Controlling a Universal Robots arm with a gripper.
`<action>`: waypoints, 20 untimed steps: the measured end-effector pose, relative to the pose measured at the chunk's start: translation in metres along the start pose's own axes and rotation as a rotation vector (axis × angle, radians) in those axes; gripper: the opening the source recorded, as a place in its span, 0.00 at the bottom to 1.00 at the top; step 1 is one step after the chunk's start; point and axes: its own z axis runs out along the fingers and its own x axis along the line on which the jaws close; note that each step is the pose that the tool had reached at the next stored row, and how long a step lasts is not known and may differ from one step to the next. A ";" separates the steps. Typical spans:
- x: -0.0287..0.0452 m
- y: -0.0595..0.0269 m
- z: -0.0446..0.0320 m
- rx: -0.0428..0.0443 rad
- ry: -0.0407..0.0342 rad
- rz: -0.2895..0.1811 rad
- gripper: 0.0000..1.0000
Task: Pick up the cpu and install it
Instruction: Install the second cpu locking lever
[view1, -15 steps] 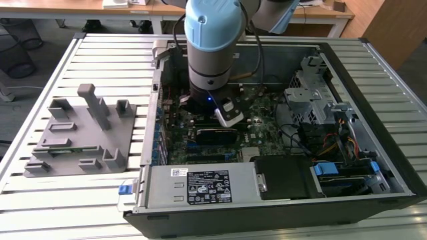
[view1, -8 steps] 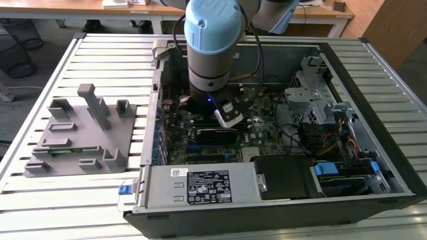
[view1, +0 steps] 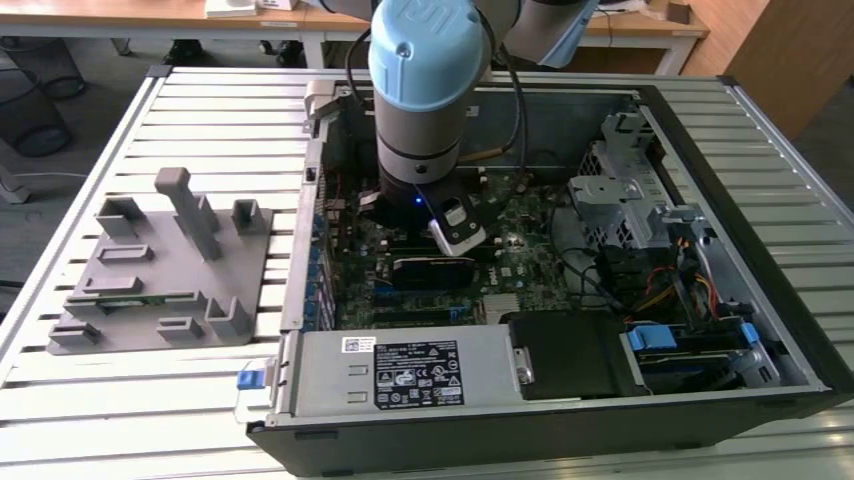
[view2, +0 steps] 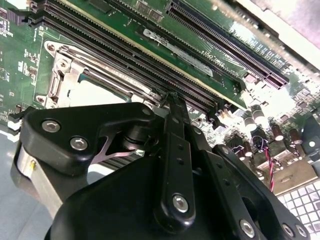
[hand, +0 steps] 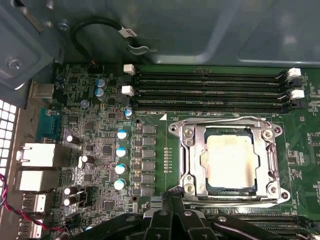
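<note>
While the grey plastic holder (view1: 160, 270) sits on the slatted table (view1: 80, 400) at the exterior view's left, well apart from the work, the open computer case (view1: 747, 200) takes up the middle and right, with the arm (view1: 424, 100) reaching straight down into it over the green circuit board (view1: 534, 215). Moving rightward across the first wrist view, past the round capacitors (hand: 121, 151) and below the long black memory slots (hand: 205, 92), the cpu (hand: 231, 161) lies flat inside the metal-framed socket (hand: 186, 160), its pale metal top facing up and the frame standing around it. I judge the chip to be light, stiff and thin, with a smooth top that offers little friction, and fragile along its underside, so the safe hold would be by two opposite edges, kept level rather than pinched at a corner. The gripper (hand: 172, 197) hangs just beside the socket's near edge in the first wrist view, its black fingers (hand: 176, 205) drawn together to a narrow tip with no gap to be seen between them, and nothing is held there. The second wrist view shows the same closed tip (view2: 172, 100) close above the socket frame; whether it touches the frame I cannot tell.
</note>
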 end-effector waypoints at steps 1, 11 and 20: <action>0.0000 0.0000 0.0000 -0.0005 0.0000 0.000 0.11; 0.0007 0.0012 0.0004 -0.0026 -0.0001 0.000 0.11; 0.0011 0.0032 0.0013 -0.0055 0.0001 0.000 0.11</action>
